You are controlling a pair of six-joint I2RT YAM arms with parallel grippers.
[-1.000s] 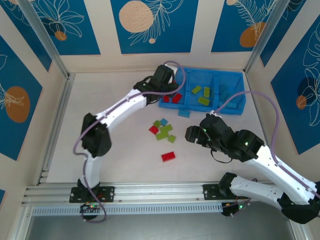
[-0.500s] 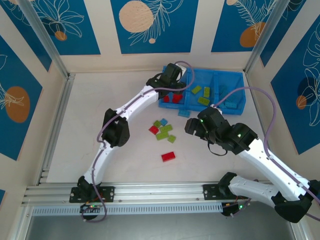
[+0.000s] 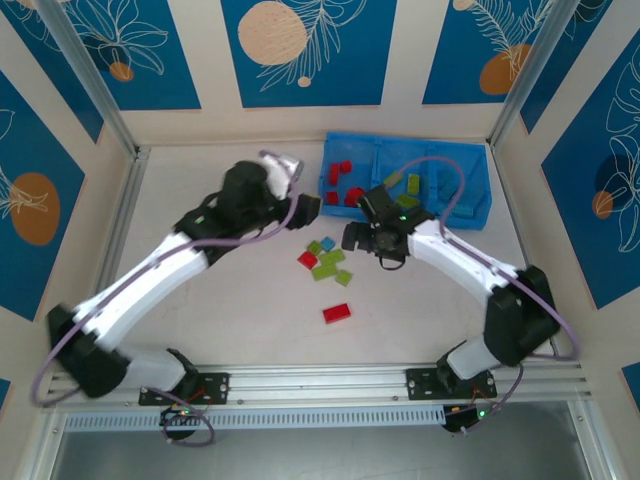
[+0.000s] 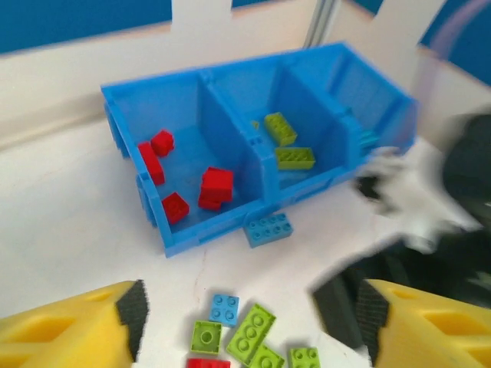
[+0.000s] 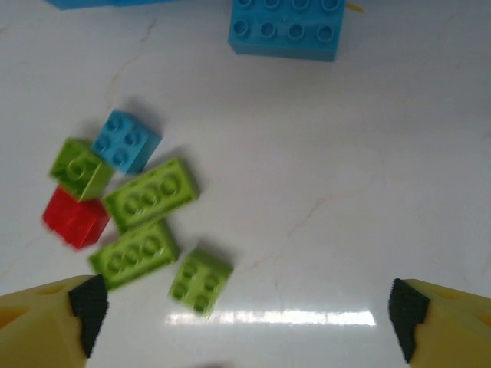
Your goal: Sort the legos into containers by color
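The blue bin (image 3: 466, 152) stands at the back right. Its left compartment holds red legos (image 4: 217, 184), the middle one lime green legos (image 4: 294, 157), the right one light blue legos (image 3: 446, 186). A loose cluster of green, blue and red legos (image 3: 325, 258) lies mid-table. One red lego (image 3: 337, 313) sits alone nearer the front. A light blue 2x4 lego (image 5: 285, 29) lies just in front of the bin. My left gripper (image 3: 308, 208) hovers open left of the bin, above the cluster (image 4: 249, 332). My right gripper (image 3: 352, 238) is open beside the cluster's right edge, over a small green lego (image 5: 200, 281).
Patterned walls and metal rails enclose the white table (image 3: 200, 300). The two arms come close together between the bin and the cluster. The right arm (image 4: 430, 207) appears blurred in the left wrist view.
My left gripper has pulled back from over the bin's left compartment toward the table's middle. My right gripper has come down and left to the cluster.
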